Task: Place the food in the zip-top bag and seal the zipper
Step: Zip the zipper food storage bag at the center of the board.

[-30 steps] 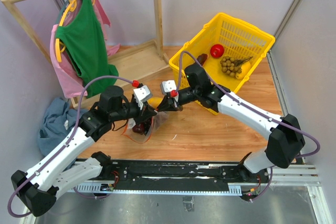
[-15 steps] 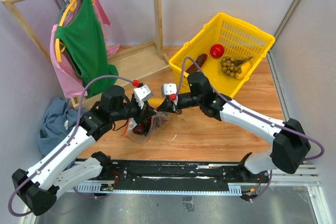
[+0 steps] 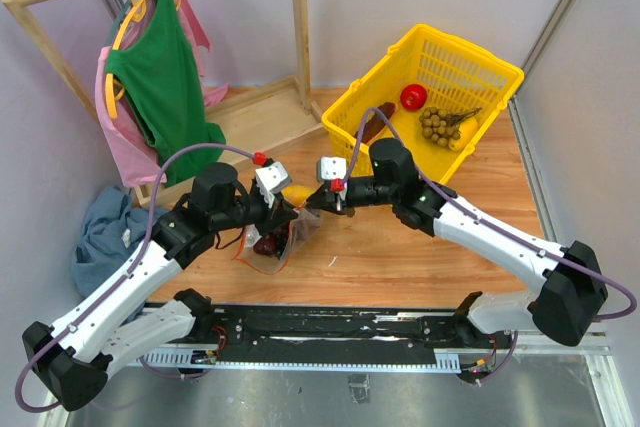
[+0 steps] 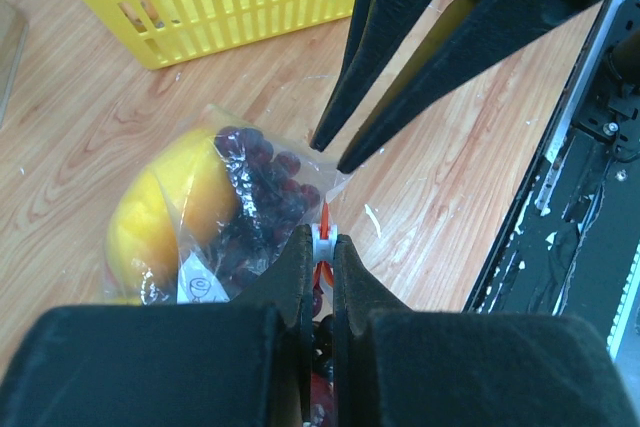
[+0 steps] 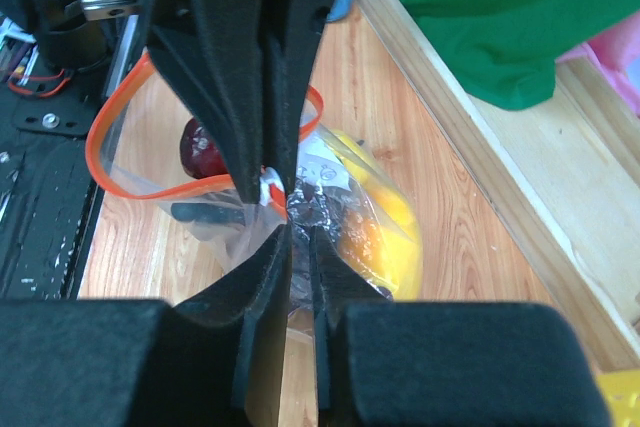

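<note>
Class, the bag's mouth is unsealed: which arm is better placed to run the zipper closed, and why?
Left. The left gripper pinches the zipper at its white slider; the right gripper only hovers near the zip-top bag, jaws slightly apart.

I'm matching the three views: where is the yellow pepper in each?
Top: pepper just left of centre, at the bag's far end.
Left wrist: left of centre, beside grapes.
Right wrist: right of centre.
Shared landmark: the red-orange zipper.
</note>
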Controlling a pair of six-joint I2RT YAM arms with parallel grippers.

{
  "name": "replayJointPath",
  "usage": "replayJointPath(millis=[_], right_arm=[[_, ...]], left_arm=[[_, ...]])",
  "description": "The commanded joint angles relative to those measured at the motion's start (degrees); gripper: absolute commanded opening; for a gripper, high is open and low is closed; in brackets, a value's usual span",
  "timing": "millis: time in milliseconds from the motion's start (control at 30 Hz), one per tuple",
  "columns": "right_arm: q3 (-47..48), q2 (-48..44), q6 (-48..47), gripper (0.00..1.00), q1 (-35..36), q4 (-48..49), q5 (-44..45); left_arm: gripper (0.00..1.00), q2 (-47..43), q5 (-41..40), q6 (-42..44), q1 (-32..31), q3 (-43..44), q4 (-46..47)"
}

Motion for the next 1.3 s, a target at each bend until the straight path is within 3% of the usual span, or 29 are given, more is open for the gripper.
replayJointPath(millis=[0,100,233,733,933,1100,1267], right_arm=[[4.49,0.33,-6.92,0.21,-0.47,-8.71,-8.7],[5.57,2.1,-7.89,0.31,-0.1,-9.21,-10.45],[9.23,6.65,-9.97,0.37,0.81,-13.13,-11.32],[12.81,15.06,-14.37,0.38,2.08,-18.79,-13.41],[12.75,16.6,-12.37,0.3,2.36,-14.53,-15.01],[12.37,16.72,-11.22,0.01,2.31,-12.99,-14.23],[10.62,14.45,-8.69,0.01,1.94,-9.71,-12.18]], left_arm=[[0.0,-0.68,1.85,2.2,-0.19,1.54,1.93],[0.0,-0.62,2.83,2.77,-0.18,1.08,2.11],[0.0,-0.47,4.14,2.94,-0.24,1.11,2.28],[0.0,-0.27,5.59,2.83,-0.2,0.74,2.23],[0.0,0.03,6.23,2.71,-0.2,0.76,2.25],[0.0,0.19,5.42,2.41,-0.2,0.55,1.21],[0.0,-0.93,3.7,1.71,-0.18,-0.12,0.28]])
